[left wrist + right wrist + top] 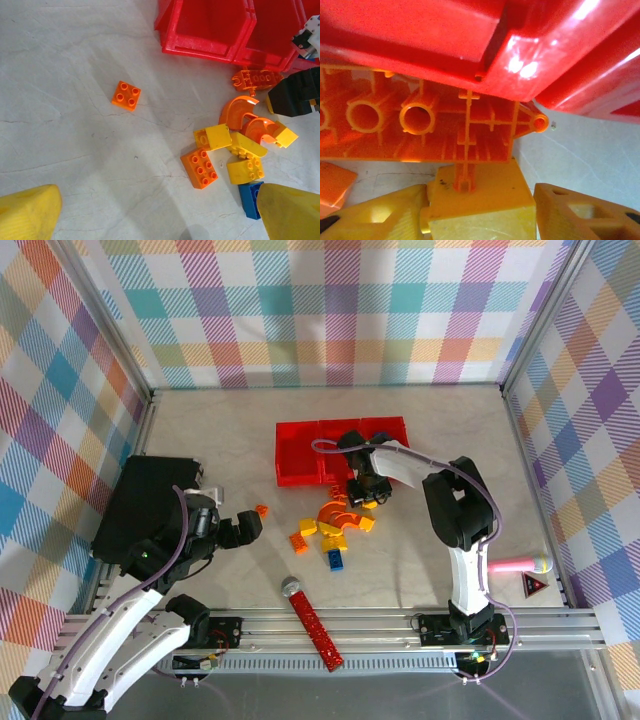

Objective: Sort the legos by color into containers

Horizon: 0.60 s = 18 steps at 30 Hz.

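The bins stand mid-surface, with open room to their left and beyond them. At the bins' front edge the right pincer is closing on a yellow brick. An orange plate lies lengthwise along that front wall, touching it. Other legos cluster just before the bins. The left pincer, released wide, hovers front-left of the bins near a lone orange brick.

No readable text; one red triangle sign.

Bare tabletop left of the legos — containers close along their far side
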{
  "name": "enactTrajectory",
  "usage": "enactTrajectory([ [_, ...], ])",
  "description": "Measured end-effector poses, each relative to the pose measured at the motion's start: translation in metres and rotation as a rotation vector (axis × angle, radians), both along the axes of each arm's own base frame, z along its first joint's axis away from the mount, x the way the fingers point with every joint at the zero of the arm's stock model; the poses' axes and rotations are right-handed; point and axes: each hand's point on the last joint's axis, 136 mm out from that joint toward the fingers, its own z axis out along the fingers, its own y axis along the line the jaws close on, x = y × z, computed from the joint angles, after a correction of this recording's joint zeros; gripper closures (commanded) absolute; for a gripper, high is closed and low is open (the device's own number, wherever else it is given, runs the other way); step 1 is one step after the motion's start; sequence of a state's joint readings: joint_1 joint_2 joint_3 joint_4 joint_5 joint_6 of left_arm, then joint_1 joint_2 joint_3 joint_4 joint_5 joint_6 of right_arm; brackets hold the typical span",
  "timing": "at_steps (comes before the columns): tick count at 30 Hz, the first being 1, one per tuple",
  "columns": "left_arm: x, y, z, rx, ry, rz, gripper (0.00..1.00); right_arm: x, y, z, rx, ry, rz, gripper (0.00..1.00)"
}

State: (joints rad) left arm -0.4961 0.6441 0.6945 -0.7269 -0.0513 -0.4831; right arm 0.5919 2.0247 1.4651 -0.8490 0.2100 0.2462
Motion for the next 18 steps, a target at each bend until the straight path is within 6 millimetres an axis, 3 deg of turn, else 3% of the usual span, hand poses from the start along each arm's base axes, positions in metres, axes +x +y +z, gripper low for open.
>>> enactTrajectory([
  [8, 0.0, 0.001, 0.001, -0.001, -0.006, 0.002, 0.0, 0.001, -0.002, 0.0, -0.012, -0.007, -0.001, 0.58],
  [13, 0.0, 0.001, 0.001, -0.002, -0.006, 0.002, 0.0, -0.003, -0.003, 0.003, -0.021, -0.001, 0.003, 0.6],
  [18, 0.0, 0.001, 0.001, -0.002, -0.006, 0.002, 0.0, -0.011, -0.002, 0.034, -0.001, -0.027, 0.007, 0.6],
])
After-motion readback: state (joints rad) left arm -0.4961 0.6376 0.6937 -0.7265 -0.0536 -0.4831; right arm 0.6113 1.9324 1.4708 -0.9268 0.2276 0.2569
